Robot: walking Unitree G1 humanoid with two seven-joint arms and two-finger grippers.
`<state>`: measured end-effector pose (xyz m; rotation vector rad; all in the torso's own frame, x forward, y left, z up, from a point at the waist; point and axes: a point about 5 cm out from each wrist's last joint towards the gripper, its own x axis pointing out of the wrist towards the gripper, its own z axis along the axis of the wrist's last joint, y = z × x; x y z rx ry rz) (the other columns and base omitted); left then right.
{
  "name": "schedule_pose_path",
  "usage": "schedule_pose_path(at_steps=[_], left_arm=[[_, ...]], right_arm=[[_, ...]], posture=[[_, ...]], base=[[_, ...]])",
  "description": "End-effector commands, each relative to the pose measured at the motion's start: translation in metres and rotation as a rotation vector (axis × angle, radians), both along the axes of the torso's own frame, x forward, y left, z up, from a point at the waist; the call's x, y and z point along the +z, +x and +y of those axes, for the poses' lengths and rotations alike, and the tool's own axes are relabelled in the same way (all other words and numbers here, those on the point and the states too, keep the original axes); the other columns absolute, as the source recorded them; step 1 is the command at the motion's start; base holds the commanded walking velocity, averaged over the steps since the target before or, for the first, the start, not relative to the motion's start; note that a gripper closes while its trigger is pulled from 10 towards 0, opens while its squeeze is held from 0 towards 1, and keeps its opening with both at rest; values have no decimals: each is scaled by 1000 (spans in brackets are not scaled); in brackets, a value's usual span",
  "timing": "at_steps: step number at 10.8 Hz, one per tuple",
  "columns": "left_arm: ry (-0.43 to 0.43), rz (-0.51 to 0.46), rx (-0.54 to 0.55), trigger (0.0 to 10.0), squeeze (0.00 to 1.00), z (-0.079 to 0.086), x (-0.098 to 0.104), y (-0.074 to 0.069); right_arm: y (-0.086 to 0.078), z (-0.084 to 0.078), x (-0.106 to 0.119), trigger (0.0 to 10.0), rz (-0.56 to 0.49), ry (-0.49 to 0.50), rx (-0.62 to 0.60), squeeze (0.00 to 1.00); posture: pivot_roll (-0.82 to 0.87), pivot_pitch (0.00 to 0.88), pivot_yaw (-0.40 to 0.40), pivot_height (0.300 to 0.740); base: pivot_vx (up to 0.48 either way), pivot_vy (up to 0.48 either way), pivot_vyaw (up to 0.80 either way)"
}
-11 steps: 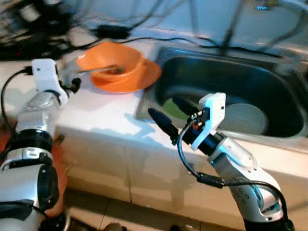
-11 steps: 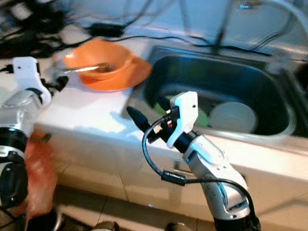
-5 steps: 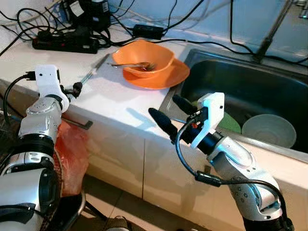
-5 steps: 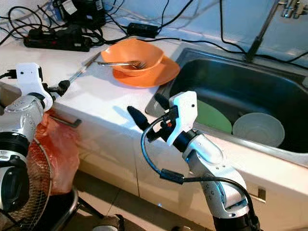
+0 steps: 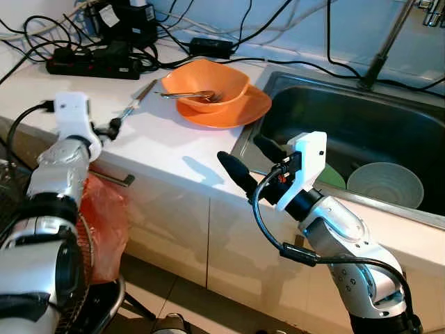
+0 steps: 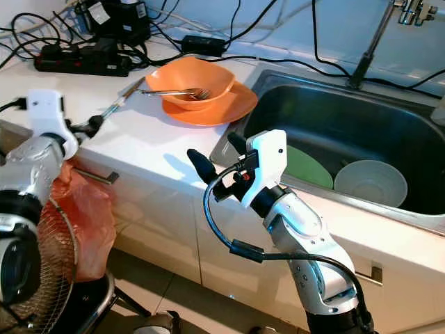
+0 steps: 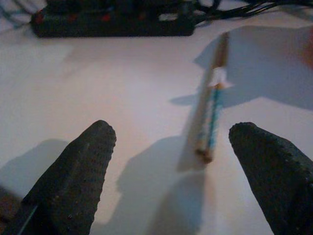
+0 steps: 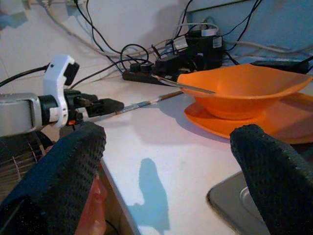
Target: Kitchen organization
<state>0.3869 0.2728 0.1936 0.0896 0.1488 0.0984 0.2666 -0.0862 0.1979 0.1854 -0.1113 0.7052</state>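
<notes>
You are lining up on the white counter (image 5: 167,142); your left gripper (image 7: 161,161) is hovering, jaws apart, with the chopsticks (image 7: 211,110) lying just ahead between them, so ease forward and close next; your right gripper (image 5: 245,161) is waiting spread beside the sink (image 5: 361,118).

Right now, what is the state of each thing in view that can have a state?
Left gripper: open, at the end of the stick.
Right gripper: open, empty, by the counter edge.
Stick: flat on the counter.
Orange bowl: upright on the orange plate, fork inside.
White bowl: upright in the sink.
</notes>
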Motion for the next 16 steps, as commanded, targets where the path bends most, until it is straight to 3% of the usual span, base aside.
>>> schedule_pose_path(at_steps=[1,4,9,11,14,16], left_arm=[[24,-2,-35,10000,0,-6,5,4],[37,3,-83,10000,0,-13,4,8],[56,28,-48,10000,0,-6,4,8],[28,4,-55,10000,0,-11,9,12],[-67,-42,-61,10000,0,-27,10,16],[-90,-174,-68,10000,0,-40,19,18]], right_arm=[[0,-1,3,10000,-17,3,-16,0],[-8,-2,2,10000,1,17,-28,0],[-35,-5,-6,10000,69,22,-31,0],[-46,-8,-7,10000,102,23,-45,0],[-38,-13,-4,10000,89,22,-98,0],[-25,-20,4,10000,45,40,-175,0]], posture=[[-44,92,12,740],[-71,121,33,740],[-148,188,62,740],[-171,206,57,740],[-169,180,52,740],[-149,154,42,740]], base=[[0,0,0],[0,0,0],[0,0,0],[0,0,0],[0,0,0],[0,0,0]])
